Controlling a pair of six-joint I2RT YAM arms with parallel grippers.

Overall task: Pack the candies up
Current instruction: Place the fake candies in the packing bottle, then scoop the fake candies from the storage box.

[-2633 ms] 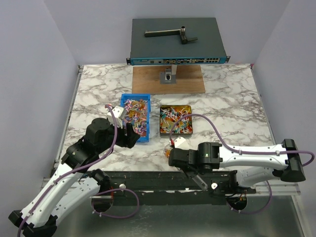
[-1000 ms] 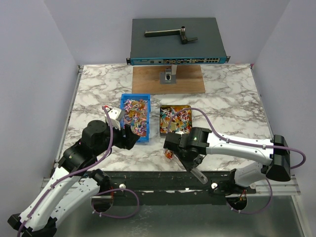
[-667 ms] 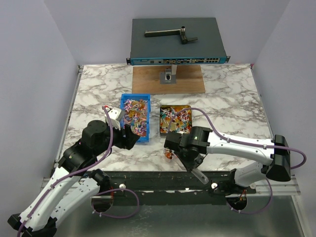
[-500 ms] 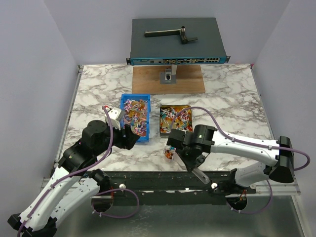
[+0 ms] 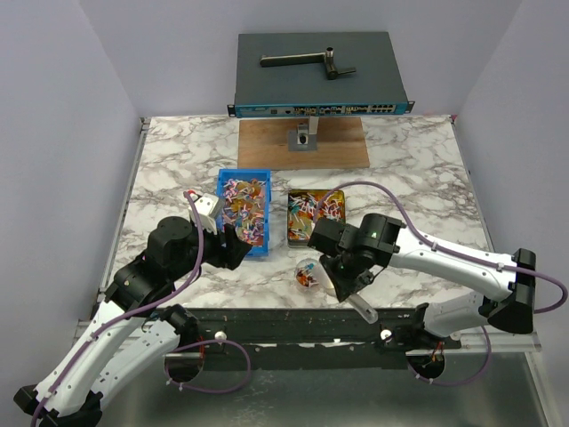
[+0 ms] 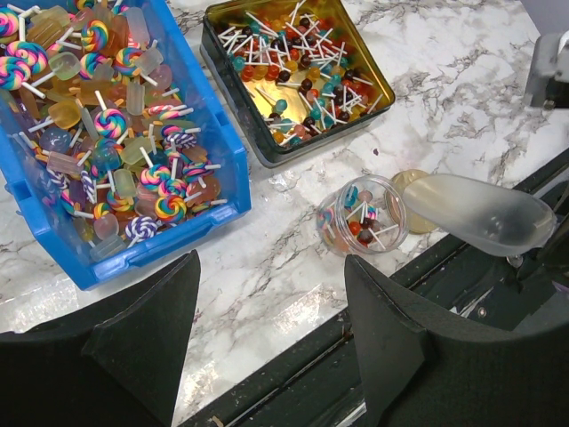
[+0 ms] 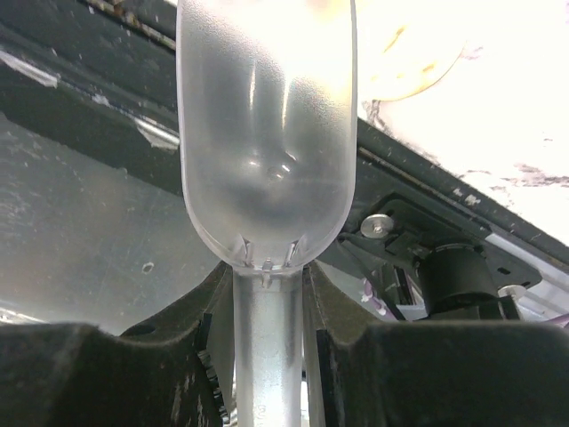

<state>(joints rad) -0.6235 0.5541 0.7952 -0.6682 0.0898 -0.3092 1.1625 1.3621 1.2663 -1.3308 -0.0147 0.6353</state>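
The candies fill an open gold tin at mid-table, also seen in the left wrist view. A small clear jar holding a few candies stands in front of the tin near the table's front edge. My right gripper is shut on the handle of a clear plastic scoop, just right of the jar; the scoop's bowl looks empty and hangs over the table. A gold lid lies partly under the scoop. My left gripper is open and empty, by the blue bin's near corner.
A blue bin of lollipops and wrapped sweets stands left of the tin. A wooden board with a stand and a network switch sit at the back. A black rail runs along the front edge.
My right arm has risen a little with the scoop, uncovering the jar. The left arm has barely moved.
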